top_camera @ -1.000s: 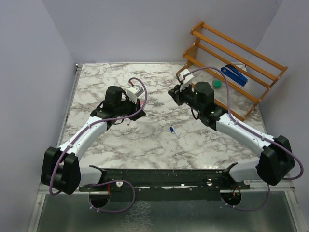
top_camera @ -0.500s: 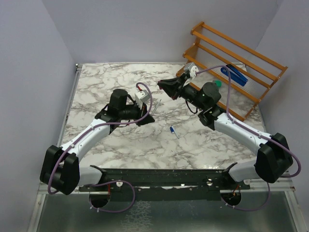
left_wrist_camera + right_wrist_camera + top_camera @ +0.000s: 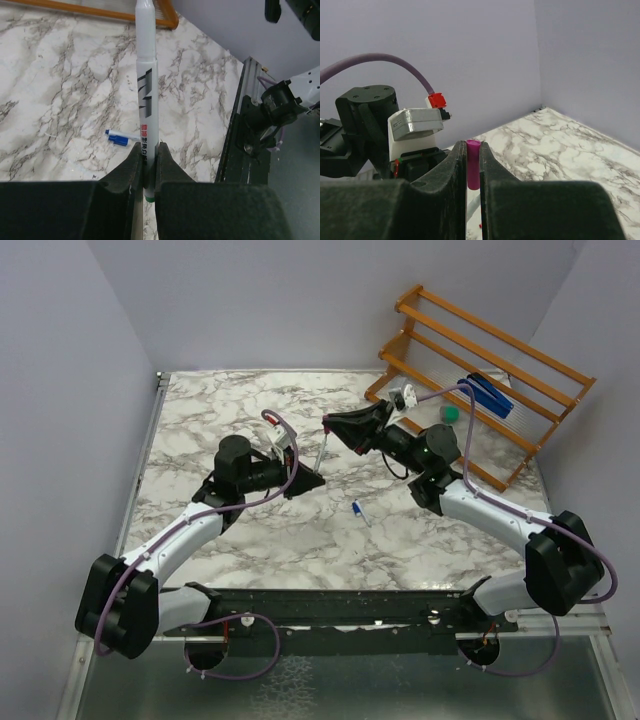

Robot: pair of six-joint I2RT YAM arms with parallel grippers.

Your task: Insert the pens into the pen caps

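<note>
Okay, top view: this looks like the mating step. Left hand is clamped on a pen, held off the tabletop and tilted up toward the rack. Right hand sits between the pen tip and the rack, jaws nearly together. What it pinches is too small to tell here. Tip and right hand look very close; can't tell if they meet. A blue pen lies flat on the tabletop, farther from the rack than both hands, untouched.

Left wrist: left hand is shut on the pen's lower barrel, print facing the camera. The tip points toward the rack and is cut off by the frame, so no cap contact shows. Blue pen lies just beside the barrel. This view confirms the grip but not the alignment.

Right wrist: this fills the gap. Right hand is clamped on a pink cap, its end poking just past the fingertips. The pen isn't clearly visible here.

Next move, as I judge it: line the cap mouth up with the pen's axis, then push the two together. Both are thin pinches, so an off-axis push would likely swivel one.
</note>
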